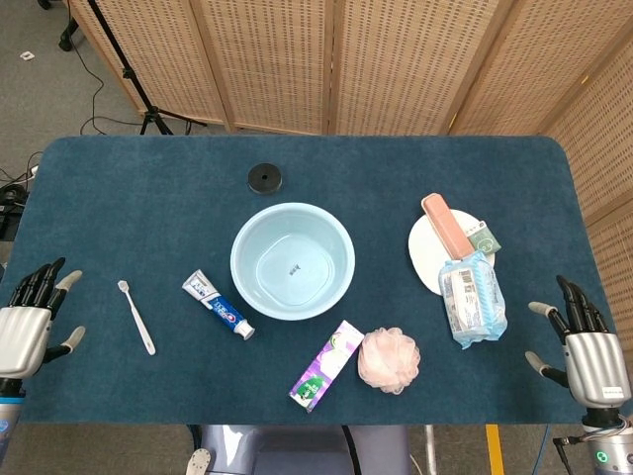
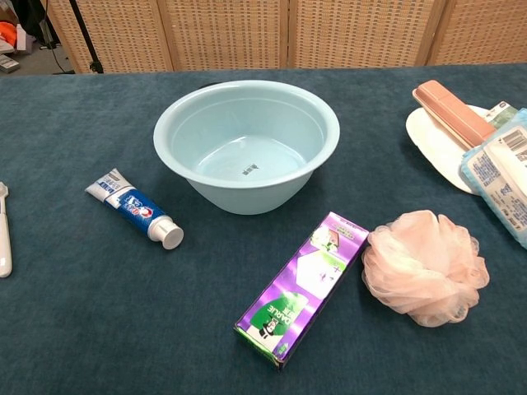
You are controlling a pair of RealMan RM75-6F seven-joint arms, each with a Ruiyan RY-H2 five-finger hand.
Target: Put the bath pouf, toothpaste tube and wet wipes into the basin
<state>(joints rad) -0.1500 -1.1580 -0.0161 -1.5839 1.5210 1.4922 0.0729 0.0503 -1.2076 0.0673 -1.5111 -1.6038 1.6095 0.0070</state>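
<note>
empty basin (image 2: 246,140), toothpaste tube (image 2: 134,208), bath pouf (image 2: 422,267)

The head view looks steeply down from above the robot's edge onto the whole table (image 1: 119,188), screens behind. The chest view sits low and near, facing across the table. Both share the basin (image 1: 293,261) (image 2: 247,145) and things around it.

Toothpaste tube (image 2: 134,209): red-and-white brand logo on blue, apparently "Crest", not fully legible. Purple box (image 2: 302,286): white lettering on green end panel, unreadable. Wet wipes (image 2: 504,178): barcode label, digits illegible. Basin (image 2: 246,145): small dark sticker inside, illegible.
</note>
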